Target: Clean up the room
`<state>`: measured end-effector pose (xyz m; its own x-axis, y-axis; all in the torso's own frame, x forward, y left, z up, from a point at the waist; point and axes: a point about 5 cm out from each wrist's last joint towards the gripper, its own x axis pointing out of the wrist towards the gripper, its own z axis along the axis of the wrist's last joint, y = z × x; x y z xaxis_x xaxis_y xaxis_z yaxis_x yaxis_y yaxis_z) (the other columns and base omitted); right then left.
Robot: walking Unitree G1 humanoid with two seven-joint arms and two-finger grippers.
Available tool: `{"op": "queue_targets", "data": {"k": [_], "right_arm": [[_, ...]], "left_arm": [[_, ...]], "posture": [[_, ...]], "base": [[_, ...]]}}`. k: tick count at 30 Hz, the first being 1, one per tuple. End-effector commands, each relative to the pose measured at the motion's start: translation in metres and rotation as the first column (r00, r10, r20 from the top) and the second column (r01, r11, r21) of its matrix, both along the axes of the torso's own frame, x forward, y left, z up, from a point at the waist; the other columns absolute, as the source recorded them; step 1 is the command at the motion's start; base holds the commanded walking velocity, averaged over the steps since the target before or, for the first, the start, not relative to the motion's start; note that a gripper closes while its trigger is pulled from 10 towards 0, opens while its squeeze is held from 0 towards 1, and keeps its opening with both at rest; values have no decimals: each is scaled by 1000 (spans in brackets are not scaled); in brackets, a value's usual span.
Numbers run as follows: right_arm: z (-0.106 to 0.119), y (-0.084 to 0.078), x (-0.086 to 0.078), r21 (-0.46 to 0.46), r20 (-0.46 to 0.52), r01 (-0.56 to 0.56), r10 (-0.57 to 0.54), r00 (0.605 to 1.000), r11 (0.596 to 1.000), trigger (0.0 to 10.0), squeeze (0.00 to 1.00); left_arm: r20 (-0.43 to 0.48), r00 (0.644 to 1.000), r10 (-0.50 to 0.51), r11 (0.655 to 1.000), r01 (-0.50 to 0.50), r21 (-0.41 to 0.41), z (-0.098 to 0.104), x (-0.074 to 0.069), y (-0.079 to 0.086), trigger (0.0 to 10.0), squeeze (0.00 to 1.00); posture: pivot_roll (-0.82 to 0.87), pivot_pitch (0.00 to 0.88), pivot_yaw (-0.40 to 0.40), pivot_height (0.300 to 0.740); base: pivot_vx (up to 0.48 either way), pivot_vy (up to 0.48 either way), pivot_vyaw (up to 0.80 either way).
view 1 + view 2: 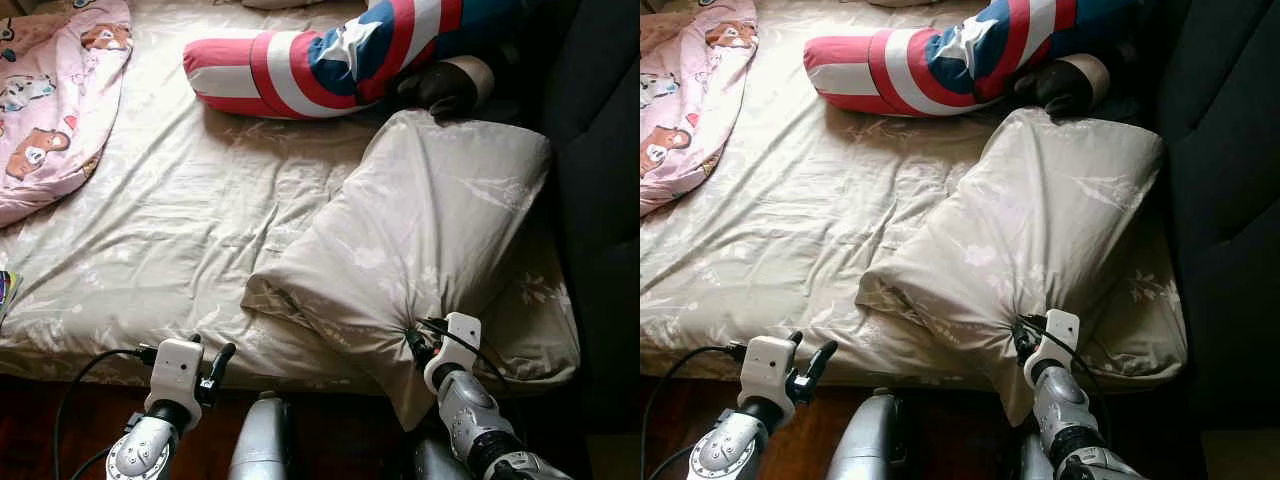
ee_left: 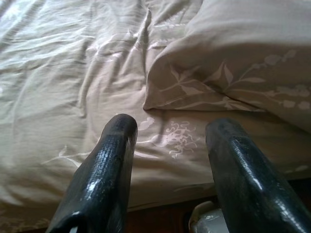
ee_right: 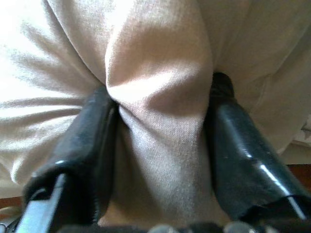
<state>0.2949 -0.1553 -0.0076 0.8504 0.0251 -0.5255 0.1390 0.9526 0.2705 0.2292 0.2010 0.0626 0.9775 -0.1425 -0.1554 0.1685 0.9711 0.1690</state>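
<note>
A beige flower-print pillow (image 1: 420, 230) lies slanted on the right half of the bed, its near corner hanging over the front edge. My right gripper (image 1: 412, 338) is shut on that near edge, the cloth bunched into a fold (image 3: 160, 121) between its fingers (image 3: 92, 141). My left gripper (image 1: 218, 368) hovers open at the bed's front edge, left of the pillow. Its fingertips (image 2: 119, 131) point across the sheet toward the pillow's corner (image 2: 194, 87) and hold nothing.
The beige sheet (image 1: 170, 220) covers the mattress. A red, white and blue star-print cushion (image 1: 330, 60) lies at the back, a dark object (image 1: 445, 85) beside it. A pink cartoon blanket (image 1: 55, 90) is at the far left. A dark upholstered piece (image 1: 600, 180) borders the right. Dark floor runs below the bed.
</note>
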Motion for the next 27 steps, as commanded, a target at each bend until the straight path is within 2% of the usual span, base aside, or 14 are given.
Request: {"op": "queue_targets", "data": {"k": [1, 12, 19, 27], "right_arm": [[-34, 8, -36, 27, -185, 0, 5, 983, 1000, 0, 0], [-31, 3, -33, 9, -175, 11, -9, 985, 1000, 0, 0], [-23, -6, -23, -14, -149, 39, -41, 988, 999, 0, 0], [-14, -20, -14, -35, -112, 92, -96, 989, 995, 0, 0]], "left_arm": [[-31, 1000, -1, 1000, 2, 24, -5, -4, 0, 10000, 0], [-30, 1000, -3, 1000, 4, 16, -6, 8, -5, 10000, 0], [-13, 1000, -4, 1000, 4, 11, -6, 23, -8, 10000, 0], [-5, 1000, -10, 1000, 10, -1, -8, 34, -14, 10000, 0]], "posture": [[212, 352, 93, 652], [183, 325, 73, 652], [152, 274, 47, 652], [104, 208, 22, 652]], "base": [[0, 0, 0], [0, 0, 0], [0, 0, 0], [0, 0, 0]]}}
